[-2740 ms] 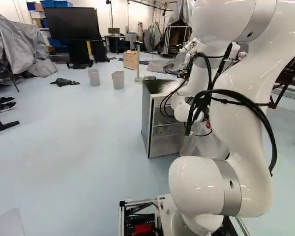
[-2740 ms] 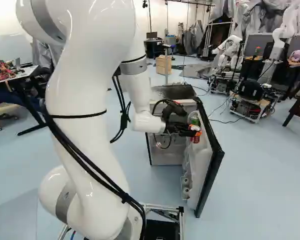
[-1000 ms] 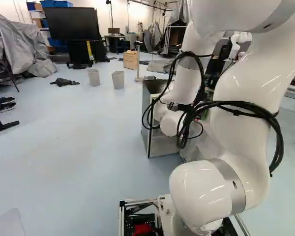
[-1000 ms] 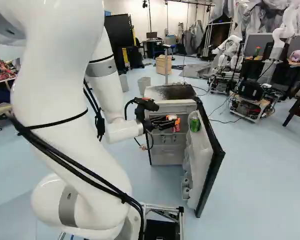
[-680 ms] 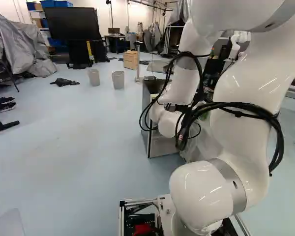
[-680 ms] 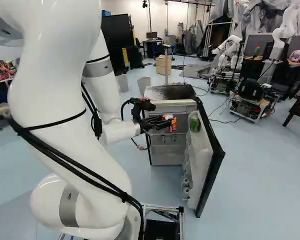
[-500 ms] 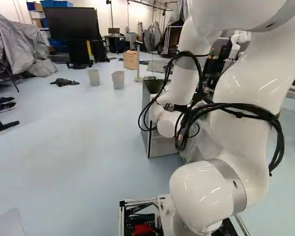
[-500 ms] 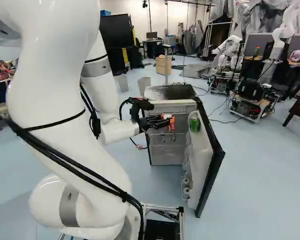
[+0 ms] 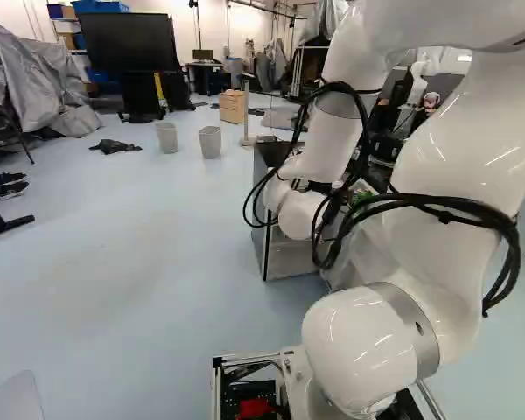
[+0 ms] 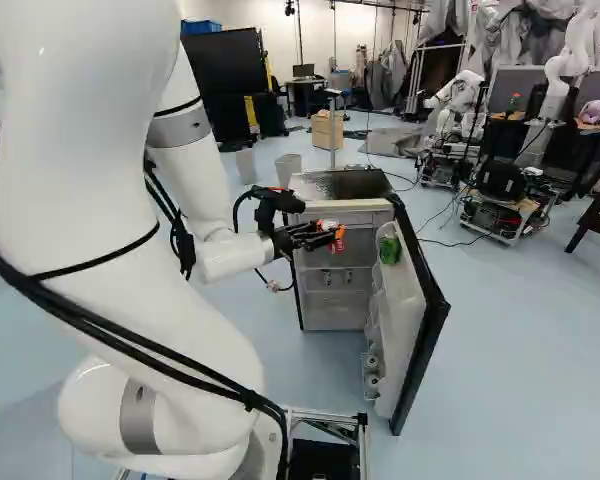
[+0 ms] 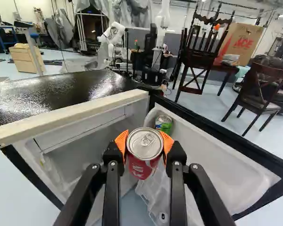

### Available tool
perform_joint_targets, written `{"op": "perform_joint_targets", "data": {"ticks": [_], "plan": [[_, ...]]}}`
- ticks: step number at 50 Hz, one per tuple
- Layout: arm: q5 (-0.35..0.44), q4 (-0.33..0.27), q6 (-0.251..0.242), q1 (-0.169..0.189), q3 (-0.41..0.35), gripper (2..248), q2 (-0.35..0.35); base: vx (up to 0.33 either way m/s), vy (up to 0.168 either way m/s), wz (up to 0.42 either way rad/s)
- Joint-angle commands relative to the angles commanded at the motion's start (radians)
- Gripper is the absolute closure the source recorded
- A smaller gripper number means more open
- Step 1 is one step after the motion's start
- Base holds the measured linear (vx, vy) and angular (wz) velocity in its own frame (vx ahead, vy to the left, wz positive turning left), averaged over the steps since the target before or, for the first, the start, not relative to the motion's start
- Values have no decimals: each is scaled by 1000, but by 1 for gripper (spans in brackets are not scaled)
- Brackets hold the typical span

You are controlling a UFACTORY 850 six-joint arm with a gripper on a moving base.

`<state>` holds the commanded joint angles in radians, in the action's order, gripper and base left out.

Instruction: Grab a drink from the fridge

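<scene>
In the right base view my gripper [image 10: 330, 235] is at the front of the small open fridge [image 10: 340, 270], level with its upper part. The wrist view shows the gripper [image 11: 145, 142] shut on an upright red can [image 11: 142, 170], with an orange pad [image 11: 122, 141] against each side of it and its silver top showing. A green can [image 11: 164, 124] stands in the top of the open fridge door [image 10: 405, 290], beyond the red one and apart from it. The arm and its cables hide the gripper in the left base view.
The fridge's dark top [image 11: 66, 89] lies beside the gripper, and its door stands out on the other side. Another robot [image 10: 460, 100] and a cart [image 10: 505, 205] are farther back right. Two grey bins [image 9: 210, 142] and a wooden cabinet [image 9: 233, 106] stand beyond the fridge.
The arm has drawn the gripper, with the red can in it, away from the door and green can, leftward in the right base view. The base and fridge have not moved.
</scene>
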<state>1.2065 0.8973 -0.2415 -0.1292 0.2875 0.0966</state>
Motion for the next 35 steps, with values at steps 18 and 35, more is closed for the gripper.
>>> {"op": "perform_joint_targets", "data": {"ticks": [18,35], "plan": [[-95,-20,0,0,-10,152,-68,0,0,0],[-153,-96,0,1,-18,152,-132,0,0,0]]}}
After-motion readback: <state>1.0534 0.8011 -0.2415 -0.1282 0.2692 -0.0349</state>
